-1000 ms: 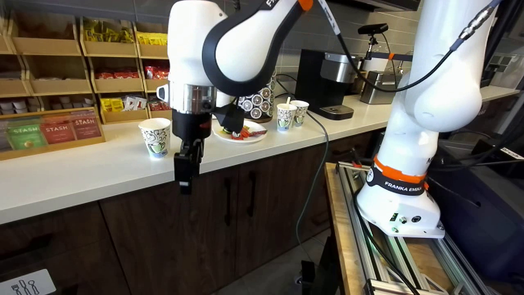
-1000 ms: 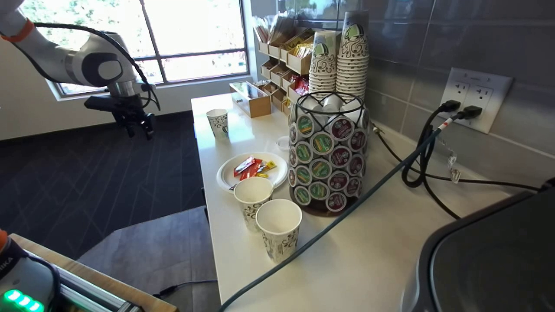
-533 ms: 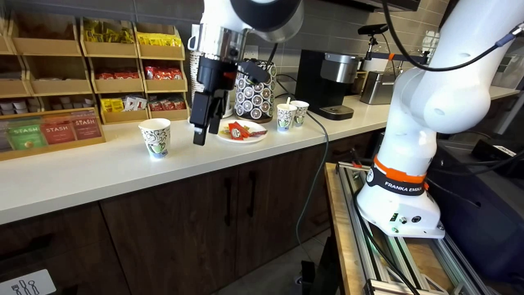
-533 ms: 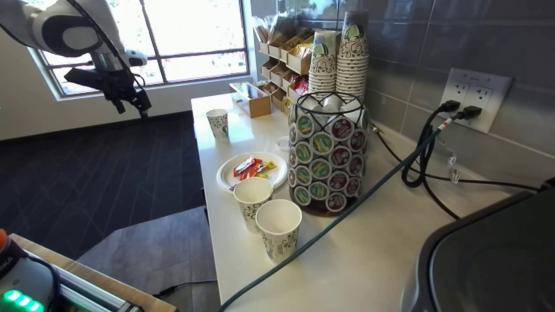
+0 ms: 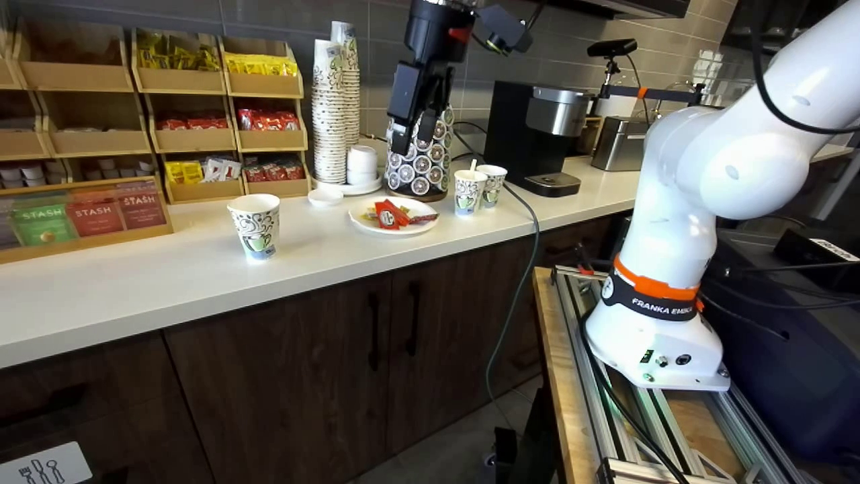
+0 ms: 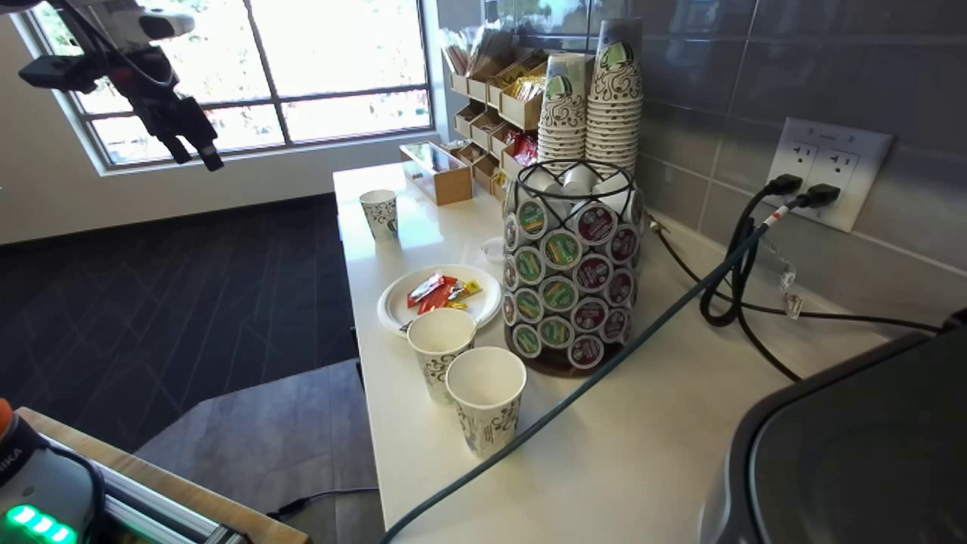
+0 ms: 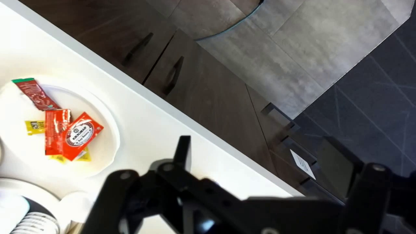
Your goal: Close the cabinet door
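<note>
Now risen, the gripper (image 6: 198,157) hangs higher than the counter (image 5: 161,269), spread wide and holding nothing; the door (image 5: 289,380) lies flush and untouched beneath the counter's edge, so closing appears complete.

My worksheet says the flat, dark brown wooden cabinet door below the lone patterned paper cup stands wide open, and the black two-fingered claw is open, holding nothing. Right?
Not quite: the cabinet door is shut; an exterior view shows its front flush with the neighbouring dark brown door. The rest holds: the claw is open, holding nothing.
</note>
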